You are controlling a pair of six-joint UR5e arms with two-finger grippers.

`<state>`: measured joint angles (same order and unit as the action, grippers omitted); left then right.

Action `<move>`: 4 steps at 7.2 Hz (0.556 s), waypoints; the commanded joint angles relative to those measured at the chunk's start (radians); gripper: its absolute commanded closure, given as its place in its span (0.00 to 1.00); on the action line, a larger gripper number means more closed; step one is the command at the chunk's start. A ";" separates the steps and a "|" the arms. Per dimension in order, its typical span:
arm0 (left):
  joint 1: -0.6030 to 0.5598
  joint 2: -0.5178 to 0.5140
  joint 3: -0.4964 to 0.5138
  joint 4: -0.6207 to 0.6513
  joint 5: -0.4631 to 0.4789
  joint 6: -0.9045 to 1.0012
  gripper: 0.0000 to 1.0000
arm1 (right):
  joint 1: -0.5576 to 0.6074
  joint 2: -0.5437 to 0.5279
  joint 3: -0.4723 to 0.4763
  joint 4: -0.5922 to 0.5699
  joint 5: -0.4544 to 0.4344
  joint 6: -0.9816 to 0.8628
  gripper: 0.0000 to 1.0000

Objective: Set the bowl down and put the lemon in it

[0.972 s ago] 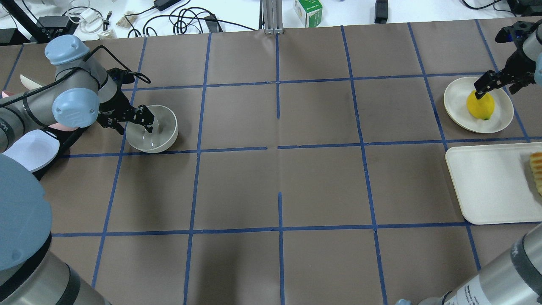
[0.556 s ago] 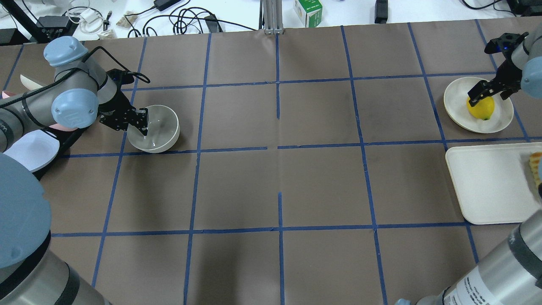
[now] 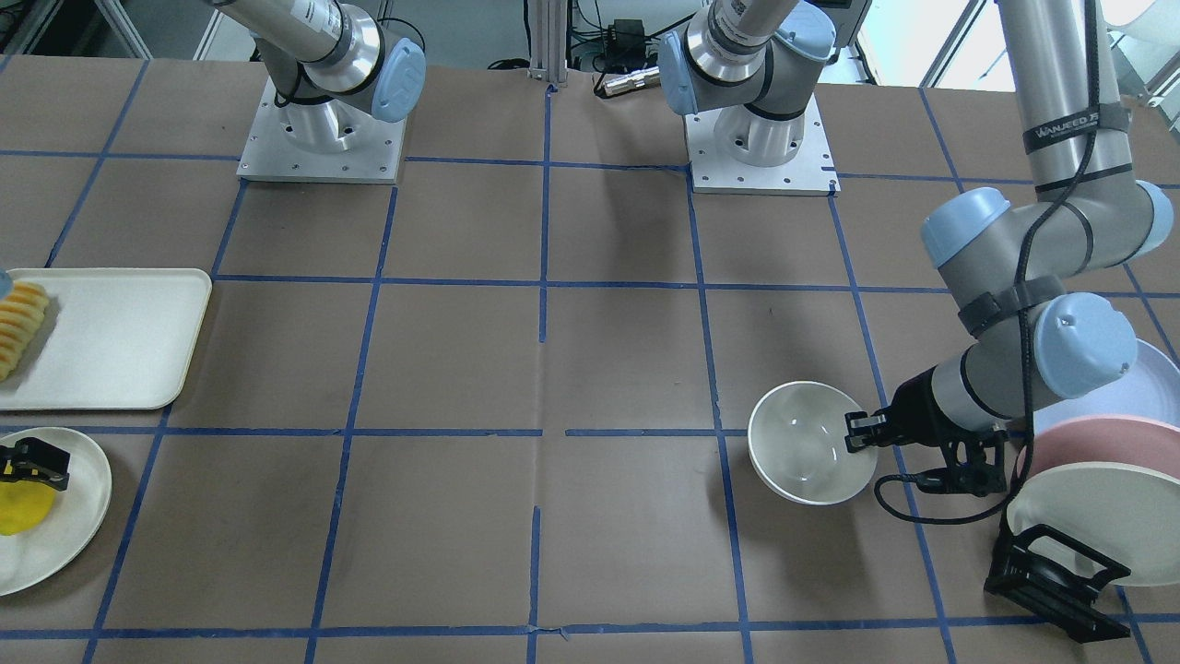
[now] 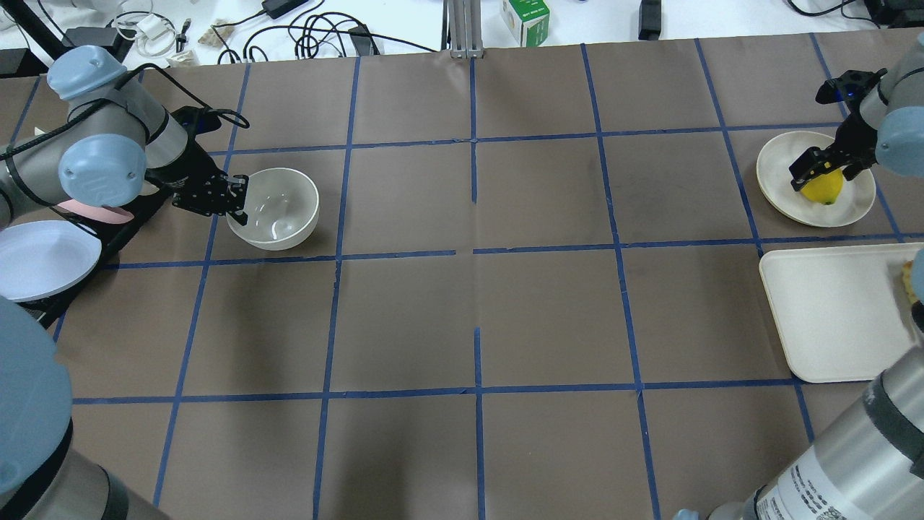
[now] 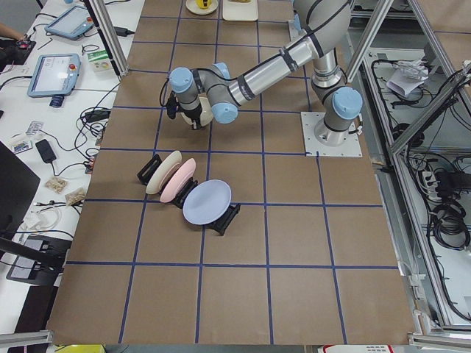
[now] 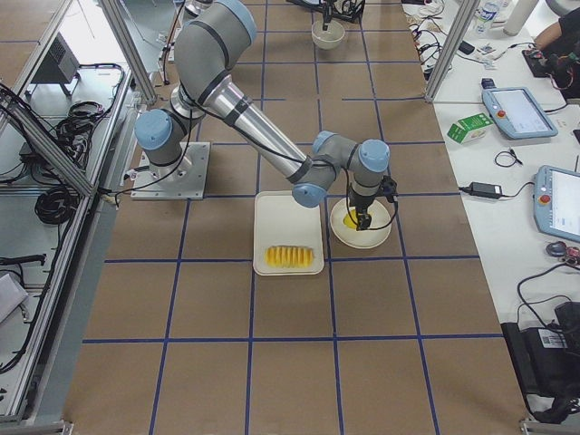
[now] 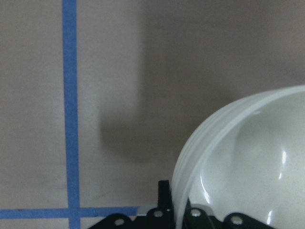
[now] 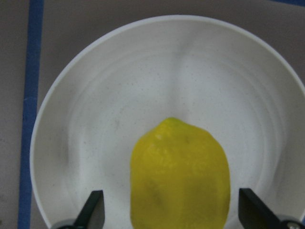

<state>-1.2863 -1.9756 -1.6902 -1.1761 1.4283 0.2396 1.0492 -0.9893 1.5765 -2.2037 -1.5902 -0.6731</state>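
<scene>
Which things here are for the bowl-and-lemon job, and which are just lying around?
For the job:
bowl, gripped at its rim by the left gripper
lemon, with the open right gripper around it

Just lying about:
plate under the lemon
tray
ridged bread roll
racked plates
carton

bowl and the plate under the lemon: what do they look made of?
The bowl looks like glazed ceramic or hard plastic: off-white, glossy, with sharp light streaks inside. The plate is matte cream with fine specks and faint rings, perhaps moulded fibre or matte melamine.
</scene>
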 commanded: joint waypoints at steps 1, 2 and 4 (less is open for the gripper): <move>-0.139 0.063 -0.011 -0.036 -0.093 -0.054 1.00 | -0.002 -0.005 -0.001 0.009 0.003 0.004 0.96; -0.245 0.049 -0.013 -0.013 -0.089 -0.128 1.00 | -0.002 -0.018 -0.003 0.018 -0.005 0.004 1.00; -0.394 0.011 -0.057 0.174 -0.088 -0.297 1.00 | 0.002 -0.102 -0.001 0.089 -0.008 0.006 1.00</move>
<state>-1.5965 -1.9452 -1.7169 -1.0950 1.3415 0.0468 1.0484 -1.0357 1.5744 -2.1687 -1.5963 -0.6679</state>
